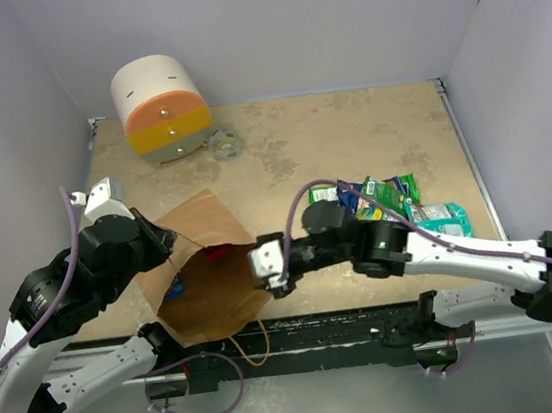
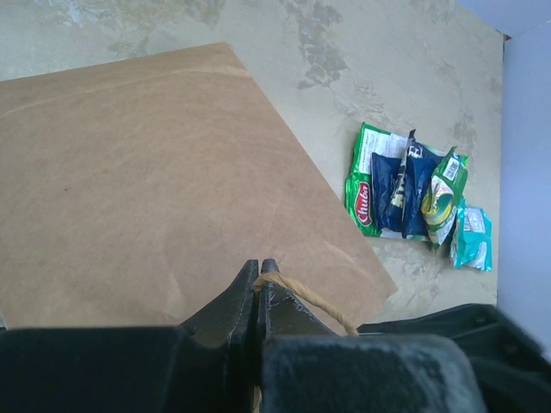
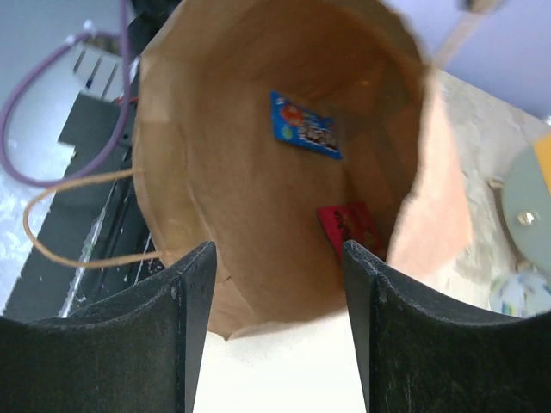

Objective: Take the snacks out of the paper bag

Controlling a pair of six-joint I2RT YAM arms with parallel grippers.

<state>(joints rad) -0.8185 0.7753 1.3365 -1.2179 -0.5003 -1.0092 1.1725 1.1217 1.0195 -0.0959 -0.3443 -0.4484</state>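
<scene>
Brown kraft paper bag (image 1: 203, 281) is standing upright, near-left on tan table (image 1: 349, 142), mouth facing up. Shiny blue packet (image 3: 304, 125) and red packet (image 3: 346, 225) are sitting inside: 2 left, approx. Green, dark-blue and teal packets (image 1: 396, 200) are lying piled outside. L gripper (image 2: 258, 268) is pinching bag's twine handle. R gripper (image 3: 280, 258) is hovering at mouth, jaws spread, empty.

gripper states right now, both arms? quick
Left gripper: shut on the twine handle of the tall brown kraft paper bag.
Right gripper: open, empty, facing the bag's mouth.
</scene>
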